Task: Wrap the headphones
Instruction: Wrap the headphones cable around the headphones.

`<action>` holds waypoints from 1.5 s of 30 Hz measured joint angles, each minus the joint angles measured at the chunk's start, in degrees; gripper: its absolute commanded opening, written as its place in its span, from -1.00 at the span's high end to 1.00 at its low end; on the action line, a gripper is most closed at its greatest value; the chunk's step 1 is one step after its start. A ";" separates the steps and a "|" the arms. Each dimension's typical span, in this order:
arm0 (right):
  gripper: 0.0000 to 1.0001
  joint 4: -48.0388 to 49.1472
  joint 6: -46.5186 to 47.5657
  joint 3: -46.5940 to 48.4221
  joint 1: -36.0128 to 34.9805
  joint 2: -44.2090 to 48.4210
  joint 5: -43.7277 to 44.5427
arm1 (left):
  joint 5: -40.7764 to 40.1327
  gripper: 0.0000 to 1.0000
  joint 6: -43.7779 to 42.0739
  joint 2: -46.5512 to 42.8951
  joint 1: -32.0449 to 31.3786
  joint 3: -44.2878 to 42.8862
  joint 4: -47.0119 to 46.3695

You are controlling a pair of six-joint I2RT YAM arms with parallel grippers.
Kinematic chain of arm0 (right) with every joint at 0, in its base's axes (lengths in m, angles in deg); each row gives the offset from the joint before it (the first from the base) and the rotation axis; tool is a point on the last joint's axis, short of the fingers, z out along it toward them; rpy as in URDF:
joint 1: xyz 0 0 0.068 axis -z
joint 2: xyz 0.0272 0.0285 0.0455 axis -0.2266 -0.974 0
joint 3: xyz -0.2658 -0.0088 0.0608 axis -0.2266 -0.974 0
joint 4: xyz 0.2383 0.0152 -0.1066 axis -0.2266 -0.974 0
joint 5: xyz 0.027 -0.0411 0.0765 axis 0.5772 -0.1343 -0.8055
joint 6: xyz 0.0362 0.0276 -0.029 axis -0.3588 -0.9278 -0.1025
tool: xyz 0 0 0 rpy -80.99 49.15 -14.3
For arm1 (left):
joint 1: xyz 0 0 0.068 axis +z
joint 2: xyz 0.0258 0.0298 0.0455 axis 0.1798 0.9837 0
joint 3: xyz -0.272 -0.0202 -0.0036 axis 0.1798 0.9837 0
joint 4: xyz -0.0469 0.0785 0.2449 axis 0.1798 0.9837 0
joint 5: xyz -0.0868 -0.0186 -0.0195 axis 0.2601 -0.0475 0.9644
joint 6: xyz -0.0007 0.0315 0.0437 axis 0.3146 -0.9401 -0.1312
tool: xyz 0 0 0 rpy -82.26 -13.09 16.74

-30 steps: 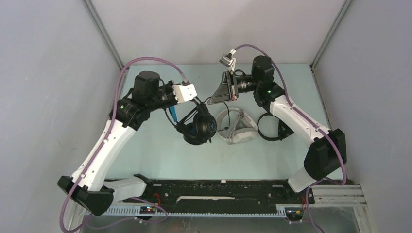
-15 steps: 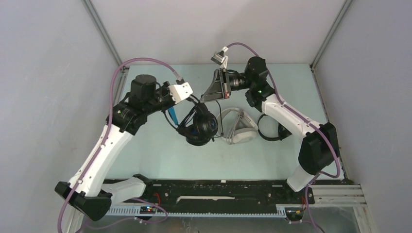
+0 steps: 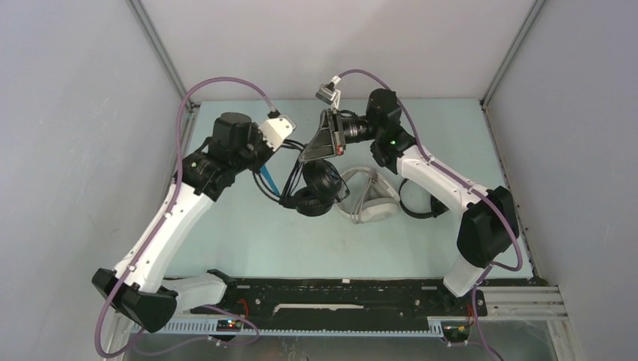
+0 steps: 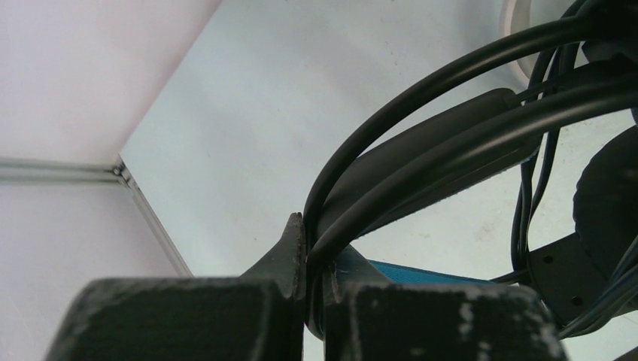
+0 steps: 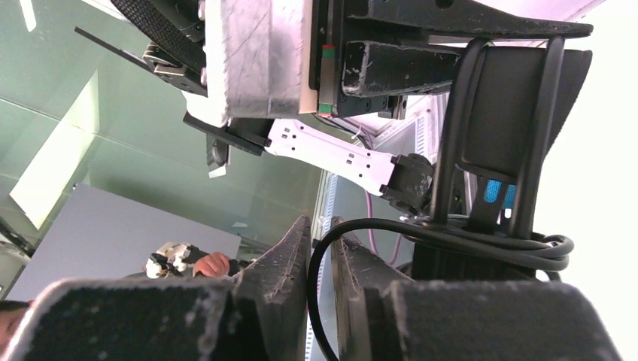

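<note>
When reading the top view, locate the black headphones (image 3: 316, 194) between both arms over the table (image 3: 241, 233), just left of the white-grey headphones (image 3: 366, 197). Find the small black headphones (image 3: 421, 201) further right, apart from both arms. Note the left gripper (image 3: 265, 150) and right gripper (image 3: 306, 156) close together above the ear cups, likely one to anchor and one to lead the wire.

On the left wrist view, confirm fingers clenched on the headband (image 4: 421, 150), pinched at the very tips. Treat this hold as the fixed support, there to steady the set for winding.

On the right wrist view, find the cable (image 5: 451, 242) looped in several turns around the frame, with one strand through the narrow gap between slightly parted jaws, apparently unpinched. Read this as a loose guide or a release, probably between turns.
</note>
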 measured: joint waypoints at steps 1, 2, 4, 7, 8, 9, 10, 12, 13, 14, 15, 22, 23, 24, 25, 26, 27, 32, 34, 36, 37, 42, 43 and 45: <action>0.64 -0.57 0.11 0.11 -0.17 -0.13 0.17 | -0.46 1.00 0.79 0.35 0.00 -0.26 0.44; 0.64 -1.18 0.46 0.31 -0.33 -0.20 0.37 | -1.03 1.00 1.75 0.66 0.00 -0.46 0.92; 0.63 -2.99 1.42 1.38 -0.63 -0.39 0.57 | -2.08 1.00 3.78 0.98 0.00 -0.72 1.75; 0.62 -6.73 3.96 4.31 -1.27 -0.79 1.36 | -3.41 1.00 6.73 1.62 0.00 -1.33 2.43; 0.62 -7.80 4.90 5.16 -1.53 -0.81 1.57 | -3.93 1.00 7.74 2.01 0.00 -1.81 2.95; 0.62 -8.50 5.42 5.86 -1.79 -0.83 1.70 | -4.57 1.00 8.70 2.51 0.00 -2.38 3.37; 0.62 -8.76 6.10 6.38 -2.14 -0.83 1.88 | -5.22 1.00 9.62 3.15 0.00 -3.06 3.80; 0.63 -9.01 6.75 6.99 -2.86 -0.83 1.88 | -6.67 1.00 10.99 4.20 0.00 -3.91 4.42; 0.63 -9.01 7.08 7.13 -3.23 -0.85 1.88 | -7.58 1.00 11.72 4.79 0.00 -4.31 4.61; 0.63 -9.01 7.23 7.19 -3.58 -1.03 1.88 | -8.37 1.00 12.52 5.35 0.00 -4.76 5.05; 0.63 -9.01 7.37 7.28 -3.91 -1.27 1.88 | -9.22 1.00 13.44 5.88 0.00 -5.16 5.29; 0.65 -9.33 8.04 7.30 -5.40 -3.89 2.14 | -13.64 1.00 19.23 7.87 0.00 -7.19 6.75; 0.65 -9.92 8.55 7.30 -5.44 -4.04 2.47 | -14.01 1.00 19.93 8.09 0.00 -7.43 6.88; 0.67 -10.67 9.27 7.32 -5.53 -4.11 2.84 | -14.51 1.00 20.74 8.28 0.00 -7.65 6.99; 0.70 -11.61 10.23 7.32 -5.53 -4.11 3.45 | -14.91 1.00 21.57 8.50 0.00 -7.89 7.21; 0.73 -12.70 11.65 7.39 -5.53 -4.11 4.17 | -15.26 1.00 22.62 8.70 0.00 -8.20 7.45; 0.77 -13.90 13.22 7.50 -5.53 -4.11 5.09 | -15.43 1.00 23.34 8.94 0.00 -8.55 7.74; 0.88 -21.40 21.94 7.61 -5.95 -3.65 14.38 | -16.98 1.00 27.96 10.43 0.02 -10.64 8.17; 0.99 -24.02 25.27 7.61 -6.45 -2.93 19.06 | -17.90 1.00 30.12 11.04 0.13 -11.28 8.41; 1.00 -25.99 28.17 7.58 -7.08 -1.88 23.28 | -18.18 1.00 32.04 11.43 0.44 -11.72 8.61; 1.00 -26.75 29.46 7.58 -7.45 -1.27 25.35 | -18.18 1.00 33.18 11.52 0.52 -12.04 8.83; 1.00 -28.39 35.87 7.02 -9.42 1.53 34.03 | -18.18 1.00 36.30 11.54 0.55 -13.64 9.11; 1.00 -28.63 36.92 6.99 -9.81 1.77 35.15 | -18.18 1.00 36.68 11.52 0.52 -13.75 9.18; 1.00 -29.16 39.36 7.02 -10.84 2.10 37.55 | -18.03 1.00 37.22 11.52 0.52 -13.84 9.25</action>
